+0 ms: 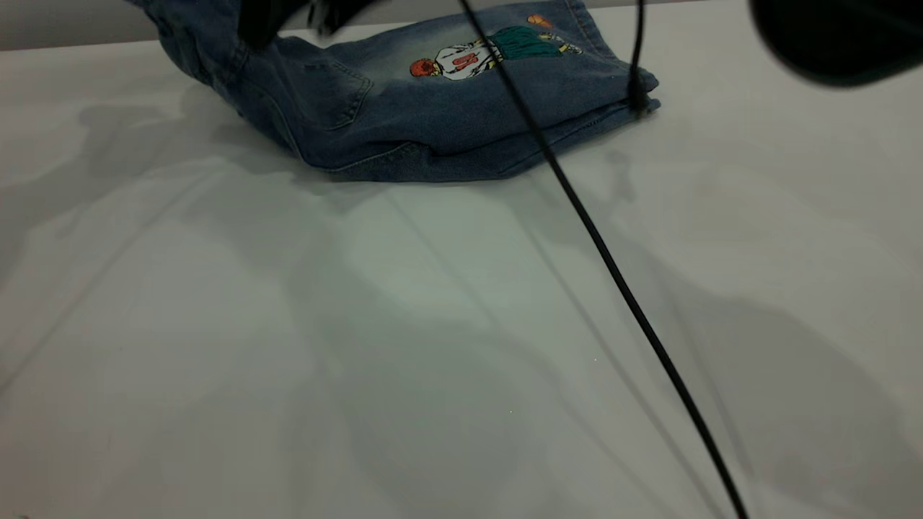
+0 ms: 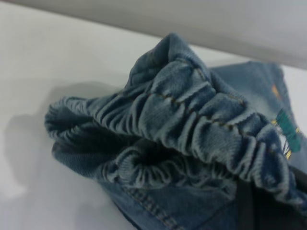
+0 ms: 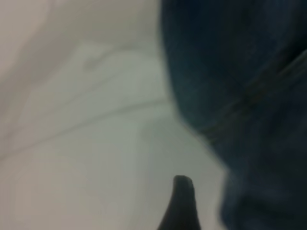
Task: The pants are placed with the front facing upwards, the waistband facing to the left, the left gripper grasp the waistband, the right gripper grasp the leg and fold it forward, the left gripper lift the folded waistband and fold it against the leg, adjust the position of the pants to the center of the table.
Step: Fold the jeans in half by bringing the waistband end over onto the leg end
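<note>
The pants (image 1: 447,115) lie folded at the far edge of the table (image 1: 360,324), cartoon print up. My left gripper (image 1: 288,16) hangs over their left end, shut on the waistband (image 1: 189,40), which is lifted off the table. In the left wrist view the ruched waistband (image 2: 192,110) bunches up right in front of the left gripper (image 2: 259,206), whose dark jaws are shut into the denim. My right gripper (image 1: 637,99) is above the left end of the pants. The right wrist view shows the leg (image 3: 249,96) close by over the table.
A black cable (image 1: 613,267) runs slantwise across the table from the pants toward the front right. A dark blurred part of the right arm (image 1: 836,36) fills the upper right corner. Bare tabletop stretches in front of the pants.
</note>
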Tool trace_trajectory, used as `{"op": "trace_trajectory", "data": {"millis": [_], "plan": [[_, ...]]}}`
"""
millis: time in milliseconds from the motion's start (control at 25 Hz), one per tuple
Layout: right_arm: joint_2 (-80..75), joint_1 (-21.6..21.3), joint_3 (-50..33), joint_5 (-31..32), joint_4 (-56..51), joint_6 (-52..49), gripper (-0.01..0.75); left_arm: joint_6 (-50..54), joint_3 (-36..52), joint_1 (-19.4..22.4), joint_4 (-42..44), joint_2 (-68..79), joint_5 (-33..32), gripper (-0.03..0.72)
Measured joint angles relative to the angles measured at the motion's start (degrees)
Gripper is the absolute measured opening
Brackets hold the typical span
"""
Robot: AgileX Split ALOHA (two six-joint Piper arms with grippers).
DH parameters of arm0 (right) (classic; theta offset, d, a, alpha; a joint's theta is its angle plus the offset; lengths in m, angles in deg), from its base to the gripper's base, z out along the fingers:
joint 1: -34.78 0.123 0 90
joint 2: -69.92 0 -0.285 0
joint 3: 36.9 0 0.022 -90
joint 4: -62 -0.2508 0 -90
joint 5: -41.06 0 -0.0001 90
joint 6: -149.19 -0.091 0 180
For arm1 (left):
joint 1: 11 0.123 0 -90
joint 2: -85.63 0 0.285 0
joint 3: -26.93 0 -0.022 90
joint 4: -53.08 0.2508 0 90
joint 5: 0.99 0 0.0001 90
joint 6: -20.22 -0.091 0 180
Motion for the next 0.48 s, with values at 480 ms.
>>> {"op": "trace_trajectory", "data": {"millis": [480], "plan": [[-1.7, -11.0, -0.6, -3.6, 16.5, -4.1, 0.526, 3.5, -1.9, 0.0, 4.7, 0.0, -8.3, 0.076]]}}
